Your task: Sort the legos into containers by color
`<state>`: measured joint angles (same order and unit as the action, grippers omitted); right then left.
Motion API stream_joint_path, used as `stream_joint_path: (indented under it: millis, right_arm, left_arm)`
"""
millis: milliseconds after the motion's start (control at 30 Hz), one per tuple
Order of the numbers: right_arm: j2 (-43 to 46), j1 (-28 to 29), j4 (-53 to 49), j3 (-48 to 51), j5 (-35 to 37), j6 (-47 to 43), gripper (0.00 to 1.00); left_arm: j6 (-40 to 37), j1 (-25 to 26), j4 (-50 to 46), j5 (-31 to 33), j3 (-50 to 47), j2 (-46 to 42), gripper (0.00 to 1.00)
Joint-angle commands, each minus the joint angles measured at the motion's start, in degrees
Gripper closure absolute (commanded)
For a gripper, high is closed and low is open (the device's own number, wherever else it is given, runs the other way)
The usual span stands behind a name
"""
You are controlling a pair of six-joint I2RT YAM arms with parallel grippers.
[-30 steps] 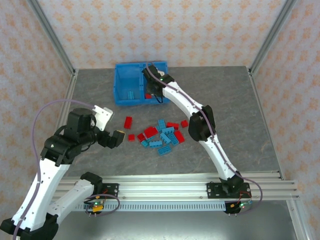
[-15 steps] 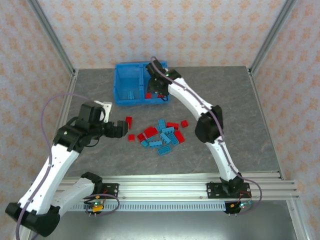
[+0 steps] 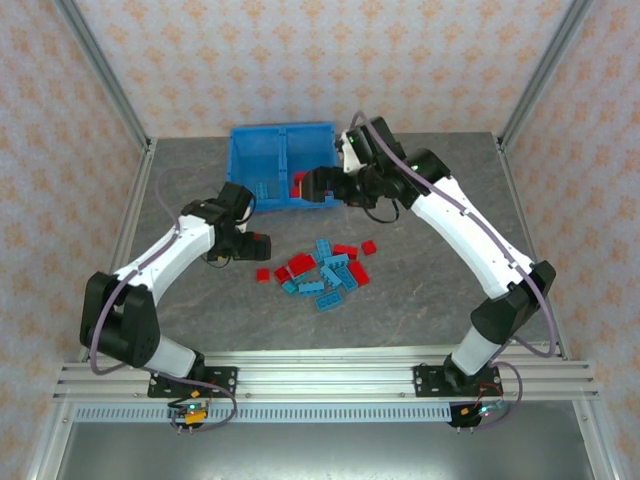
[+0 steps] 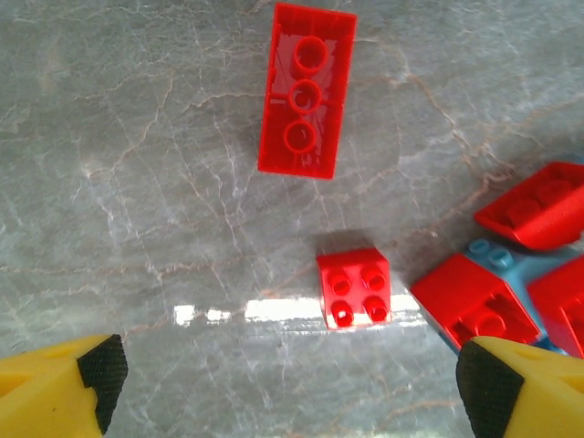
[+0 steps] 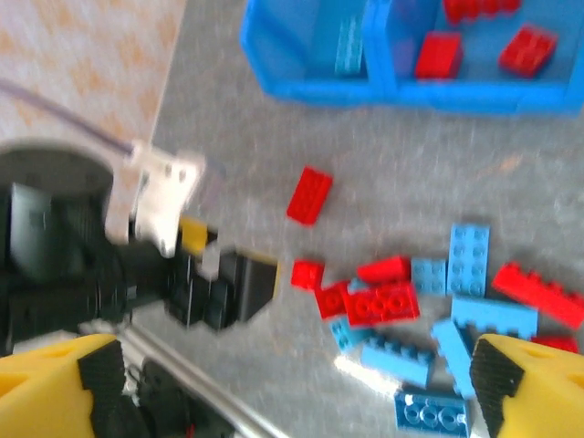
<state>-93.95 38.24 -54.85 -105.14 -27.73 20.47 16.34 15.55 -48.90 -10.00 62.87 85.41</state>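
The blue bin (image 3: 243,170) sits at the upper middle of the overhead view, on the grey marbled tabletop (image 3: 450,300). In the right wrist view its left compartment (image 5: 310,36) holds one light-blue brick (image 5: 349,47). Its right compartment (image 5: 401,64) holds three red bricks (image 5: 438,55), one of them cut off by the top edge.

The rest of the legos (image 3: 322,272) lie loose on the tabletop at the centre of the overhead view, below the bin. There are roughly seven red and about as many blue. Several overlap, so the exact count cannot be told.

The left hand (image 3: 258,246) is at the left edge of that scatter, low over the tabletop. In its wrist view the two yellow fingertips (image 4: 99,379) sit in the bottom corners, spread wide with nothing between them. Above them a small red brick (image 4: 354,287) with four studs lies stud-side up. Higher in the frame a long red brick (image 4: 306,88) lies upside down, showing three round tubes. Three more red pieces crowd the right edge of that view, with a sliver of blue between them.

The right hand (image 3: 310,188) is at the near rim of the bin's right compartment. In its wrist view its fingertips are also far apart, and it holds nothing.
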Motion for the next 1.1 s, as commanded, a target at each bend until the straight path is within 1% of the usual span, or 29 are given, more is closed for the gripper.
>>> stream_joint_path:
  millis: [0, 67, 133, 233, 400, 467, 600, 700, 867, 1000, 1067]
  right_arm:
    - [3.55, 1.00, -0.41, 5.19, -4.62, 0.21, 0.01]
    - [5.16, 1.33, 1.06, 7.55, -4.18, 1.40, 0.01]
    - [5.70, 1.57, 0.93, 8.18, -3.24, 1.79, 0.01]
    - [5.67, 2.25, -0.01, 8.01, -2.58, 1.88, 0.01]
    - [5.63, 3.28, -1.13, 8.11, -1.23, 2.37, 0.01]
    - [5.86, 3.59, -1.36, 8.02, -0.77, 2.44, 0.01]
    - [6.00, 3.86, -1.92, 7.61, 0.20, 2.64, 0.01]
    - [5.92, 3.95, -2.17, 7.10, 1.30, 2.75, 0.01]
    - [5.34, 3.99, -1.78, 5.96, 3.37, 3.52, 0.01]
    - [5.06, 4.04, -0.16, 5.66, 4.12, 3.85, 0.01]
    - [5.03, 4.04, 0.50, 5.51, 6.31, 4.15, 0.01]
  left_arm:
    - [-1.82, -1.12, 3.92, 0.67, 1.82, 3.99, 0.05]
    - [-2.26, -1.27, 5.31, 0.36, 2.46, 6.59, 0.05]
    - [-2.71, -1.56, 6.11, 0.20, 3.71, 9.33, 0.08]
    - [-3.11, -2.07, 7.38, -0.60, 5.06, 12.96, 0.16]
    - [-3.42, -2.39, 8.22, -1.03, 6.98, 17.88, 0.26]
    - [-3.24, -2.67, 8.77, -1.27, 7.09, 19.64, 0.34]
    - [-2.82, -2.72, 9.25, -2.84, 7.44, 21.81, 0.54]
    - [-2.63, -2.72, 9.58, -3.50, 7.09, 21.95, 0.63]
    - [-3.46, -2.80, 7.39, -4.10, 8.29, 19.07, 0.65]
    - [-2.45, -2.65, 4.87, -5.81, 10.55, 12.11, 0.65]
    - [-1.16, -2.65, 3.76, -6.99, 12.65, 8.78, 0.65]
